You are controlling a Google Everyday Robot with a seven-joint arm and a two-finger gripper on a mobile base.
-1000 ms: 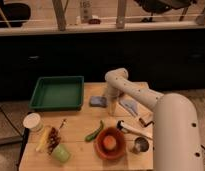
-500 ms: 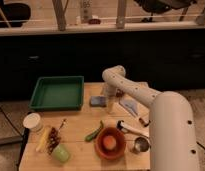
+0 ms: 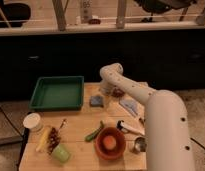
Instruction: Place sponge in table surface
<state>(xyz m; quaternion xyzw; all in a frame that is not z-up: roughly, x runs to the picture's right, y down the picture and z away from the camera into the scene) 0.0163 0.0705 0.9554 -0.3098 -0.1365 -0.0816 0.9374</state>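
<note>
The grey-blue sponge (image 3: 97,101) lies flat on the wooden table (image 3: 78,125), just right of the green tray. My white arm reaches in from the lower right and bends over the table's back edge. My gripper (image 3: 104,93) hangs down right beside the sponge, at its upper right corner. I cannot tell whether it touches the sponge.
A green tray (image 3: 57,93) sits at the back left. A white cup (image 3: 32,121), a banana (image 3: 43,138) and a green cup (image 3: 61,153) are at the front left. A green pepper (image 3: 94,132), an orange bowl (image 3: 110,142), a metal cup (image 3: 139,145) and a blue-white packet (image 3: 129,106) are nearby.
My arm's bend has shifted slightly left and up. The sponge has stayed in the same spot on the table.
</note>
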